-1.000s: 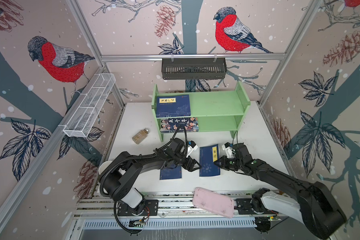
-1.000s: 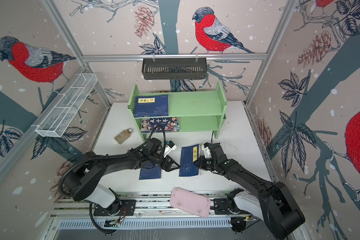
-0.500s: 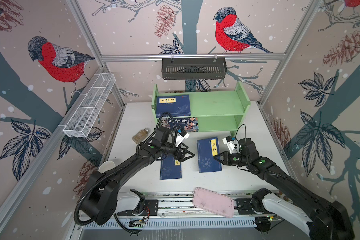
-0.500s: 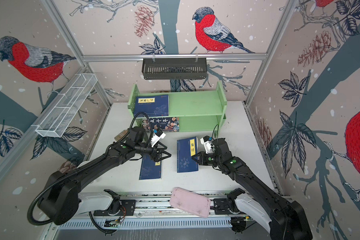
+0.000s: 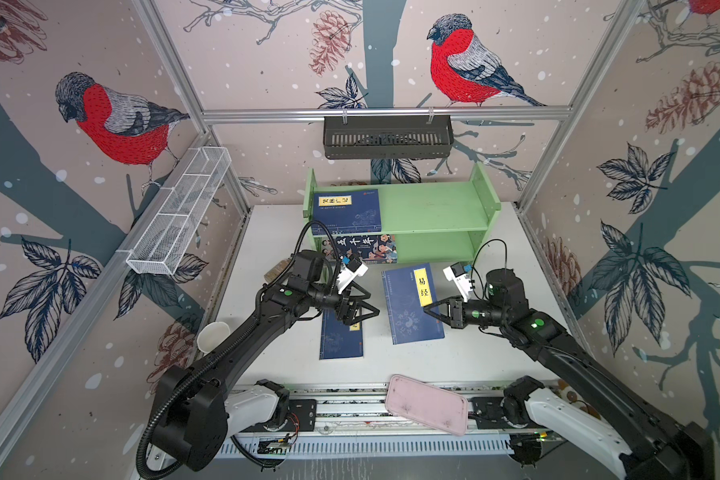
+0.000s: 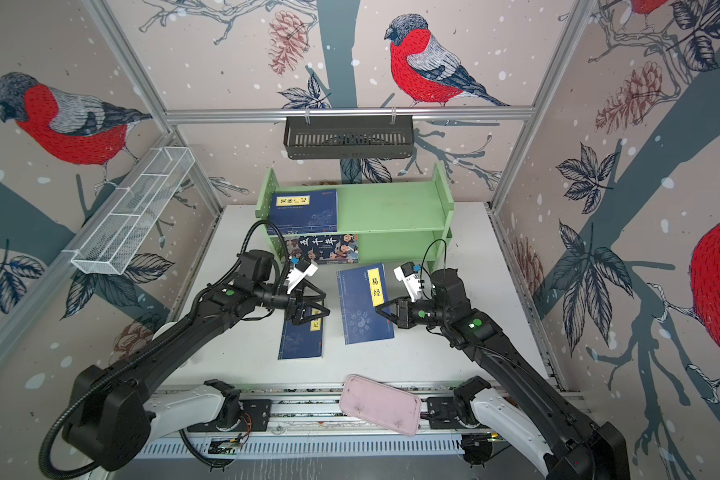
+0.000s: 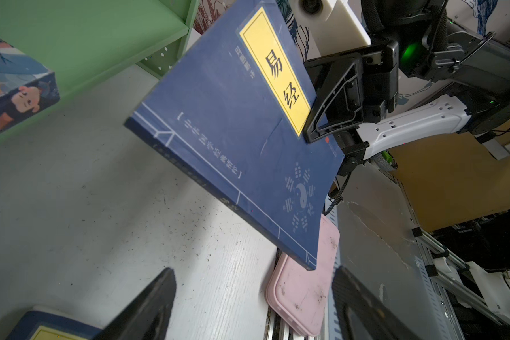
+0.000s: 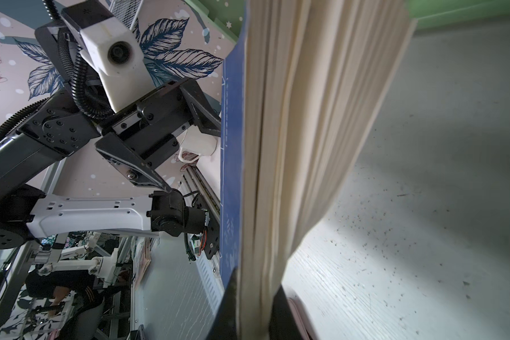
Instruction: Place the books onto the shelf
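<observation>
Before shelf [image 5: 433,203], R end effector [image 5: 427,309] pinches edge of tilted book [image 5: 408,307]; L end effector [image 5: 373,304] spread over flat book [image 5: 341,343], gap between.

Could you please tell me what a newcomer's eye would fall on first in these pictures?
Probably the navy book lifted off the table mid-scene, pinched at its edge by the right gripper. Next, the open left gripper hovering above a second book lying flat, with the green shelf behind. Big red-breasted birds cover the walls.
</observation>
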Motion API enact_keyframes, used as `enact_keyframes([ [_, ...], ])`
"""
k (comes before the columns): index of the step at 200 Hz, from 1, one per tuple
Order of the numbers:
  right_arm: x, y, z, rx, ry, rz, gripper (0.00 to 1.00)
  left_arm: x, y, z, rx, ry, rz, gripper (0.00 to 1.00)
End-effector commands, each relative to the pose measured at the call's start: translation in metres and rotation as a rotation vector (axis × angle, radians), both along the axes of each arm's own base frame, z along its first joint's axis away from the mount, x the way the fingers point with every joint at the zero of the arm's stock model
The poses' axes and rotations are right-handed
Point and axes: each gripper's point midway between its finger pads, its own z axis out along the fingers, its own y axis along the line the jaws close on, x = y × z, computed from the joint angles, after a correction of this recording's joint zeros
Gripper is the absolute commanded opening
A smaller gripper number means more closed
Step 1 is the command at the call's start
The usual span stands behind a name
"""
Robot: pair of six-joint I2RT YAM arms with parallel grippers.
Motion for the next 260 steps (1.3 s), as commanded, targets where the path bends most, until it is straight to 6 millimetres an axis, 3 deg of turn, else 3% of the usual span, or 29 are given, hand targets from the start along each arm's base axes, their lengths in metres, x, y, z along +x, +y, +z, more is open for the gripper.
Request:
enact_keyframes([
  [1,0.001,0.008,0.023,0.055,-0.092,0.043,0.04,-0.003,-0.003,0.018,-0.055,-0.020,-0.038,0.84],
  [70,-0.022,0.036,0.052,0.088,-0.191,0.174,0.04,0.005,-0.006,0.040,-0.120,0.012,0.007,0.83],
  [98,-0.026,0.043,0.053,0.084,-0.197,0.203,0.04,-0.004,-0.007,0.053,-0.164,0.032,-0.036,0.75],
  [133,-0.031,0.051,0.054,0.080,-0.211,0.242,0.05,-0.012,-0.006,0.065,-0.190,0.037,-0.070,0.56],
  [161,-0.031,0.058,0.055,0.077,-0.218,0.265,0.06,-0.013,-0.007,0.070,-0.197,0.036,-0.072,0.23],
  [168,-0.031,0.059,0.055,0.075,-0.220,0.271,0.11,-0.013,-0.007,0.071,-0.200,0.039,-0.073,0.16],
  [175,-0.031,0.061,0.053,0.070,-0.217,0.273,0.24,-0.012,-0.007,0.072,-0.202,0.039,-0.072,0.09],
  [182,-0.028,0.061,0.052,0.061,-0.218,0.265,0.31,-0.012,-0.007,0.073,-0.203,0.035,-0.072,0.00],
  [199,-0.019,0.062,0.049,0.034,-0.226,0.235,0.43,-0.006,-0.007,0.075,-0.184,-0.007,-0.046,0.00],
  [222,0.013,0.047,0.055,-0.014,-0.239,0.085,0.52,0.004,-0.004,0.083,-0.126,-0.115,-0.009,0.00],
  [231,0.029,0.035,0.065,-0.012,-0.252,0.007,0.53,0.007,-0.002,0.082,-0.105,-0.147,0.007,0.00],
  [260,0.061,-0.012,0.111,0.088,-0.350,-0.254,0.65,0.031,0.002,0.129,-0.086,-0.297,0.120,0.00],
])
